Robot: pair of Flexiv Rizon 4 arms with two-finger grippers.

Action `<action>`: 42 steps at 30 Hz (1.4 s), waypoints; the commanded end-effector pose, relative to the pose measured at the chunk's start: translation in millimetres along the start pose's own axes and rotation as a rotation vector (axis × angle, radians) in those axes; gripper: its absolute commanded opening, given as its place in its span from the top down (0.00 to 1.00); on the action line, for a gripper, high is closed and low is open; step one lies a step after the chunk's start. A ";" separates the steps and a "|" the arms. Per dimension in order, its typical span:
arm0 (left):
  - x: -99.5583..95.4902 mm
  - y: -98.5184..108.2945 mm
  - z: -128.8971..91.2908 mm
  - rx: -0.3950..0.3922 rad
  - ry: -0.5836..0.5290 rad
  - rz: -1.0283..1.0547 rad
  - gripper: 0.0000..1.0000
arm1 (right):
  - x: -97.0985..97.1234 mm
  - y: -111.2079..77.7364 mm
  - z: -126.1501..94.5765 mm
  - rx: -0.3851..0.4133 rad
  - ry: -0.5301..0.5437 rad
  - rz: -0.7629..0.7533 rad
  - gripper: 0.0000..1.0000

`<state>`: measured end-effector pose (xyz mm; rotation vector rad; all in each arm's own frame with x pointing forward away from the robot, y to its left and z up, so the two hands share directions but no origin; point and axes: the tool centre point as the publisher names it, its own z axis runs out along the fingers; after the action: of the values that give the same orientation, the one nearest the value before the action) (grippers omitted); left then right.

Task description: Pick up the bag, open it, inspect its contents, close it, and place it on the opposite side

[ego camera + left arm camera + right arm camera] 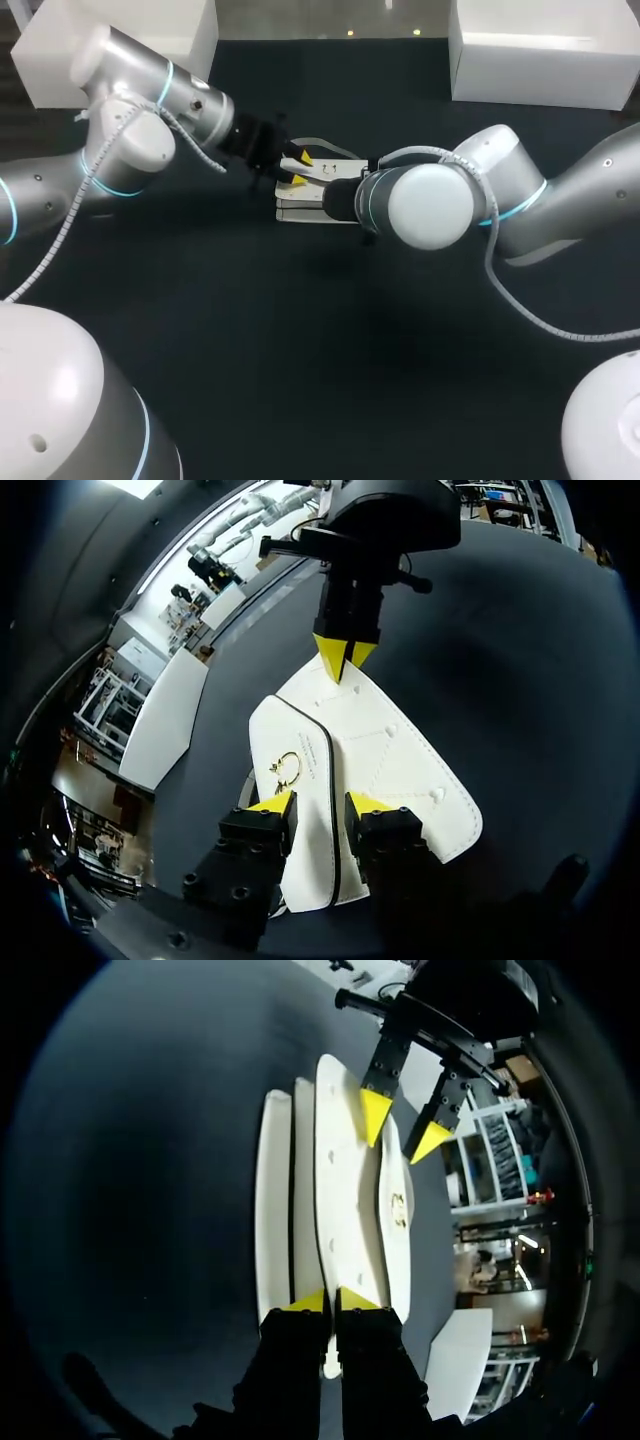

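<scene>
White bag (gold clasp) between 2 spread left fingers; right fingers pinch its far edge.

Light comes from overhead, even and fairly bright. The dark table soaks it up, so hardly any shadow shows on it. The white bag is very bright, near washed out ahead of the left gripper. There is glare on the right arm shell. Small light spots reflect at the table's far edge. The black body behind the right gripper sits in deep shadow.
</scene>
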<state>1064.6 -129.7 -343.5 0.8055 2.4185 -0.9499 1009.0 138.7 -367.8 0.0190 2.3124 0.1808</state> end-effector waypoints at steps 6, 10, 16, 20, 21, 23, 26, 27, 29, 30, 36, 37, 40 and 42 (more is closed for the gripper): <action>-0.4 0.6 8.1 -0.023 -0.019 0.014 0.64 | 4.3 -3.1 2.0 -0.018 -0.122 0.000 1.00; -0.7 0.3 10.7 -0.031 -0.029 0.021 0.67 | 4.3 -3.1 2.0 -0.018 -0.122 0.000 1.00; -0.5 0.3 13.7 -0.050 -0.045 0.033 0.73 | 4.3 -3.1 2.0 -0.018 -0.122 0.000 1.00; -0.7 1.5 16.5 -0.069 -0.060 0.041 0.75 | 4.3 -3.1 2.0 -0.018 -0.122 0.000 1.00; -1.2 2.1 17.6 -0.075 -0.065 0.041 0.79 | 4.3 -3.1 2.0 -0.018 -0.122 0.000 1.00; -2.5 3.0 18.6 -0.076 -0.068 0.034 0.89 | 4.3 -3.1 2.0 -0.018 -0.122 0.000 1.00; -6.2 4.0 17.6 -0.074 -0.070 0.011 1.00 | 4.3 -3.1 2.0 -0.018 -0.122 0.000 1.00; -7.6 4.3 16.7 -0.073 -0.070 0.003 1.00 | 4.3 -3.1 2.0 -0.018 -0.122 0.000 1.00; -10.1 4.7 14.4 -0.073 -0.072 -0.011 1.00 | 4.3 -3.1 2.0 -0.018 -0.122 0.000 1.00; -11.3 4.8 12.8 -0.072 -0.073 -0.016 1.00 | 4.3 -3.1 2.0 -0.018 -0.122 0.000 1.00; -24.2 6.7 2.0 -0.048 -0.051 -0.120 1.00 | 4.3 -3.1 2.0 -0.018 -0.122 0.000 1.00; -26.5 7.2 0.5 -0.043 -0.048 -0.137 1.00 | 4.3 -3.1 2.0 -0.018 -0.122 0.000 1.00; -34.1 9.3 -4.2 -0.025 -0.020 -0.193 1.00 | 4.3 -3.1 2.0 -0.018 -0.122 0.000 1.00; -39.4 11.3 -7.5 -0.017 -0.004 -0.230 1.00 | 4.3 -3.1 2.0 -0.018 -0.122 0.000 1.00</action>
<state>1084.7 -136.4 -329.3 0.5066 2.4984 -1.0067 1011.2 140.4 -365.5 0.0179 2.3088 0.1850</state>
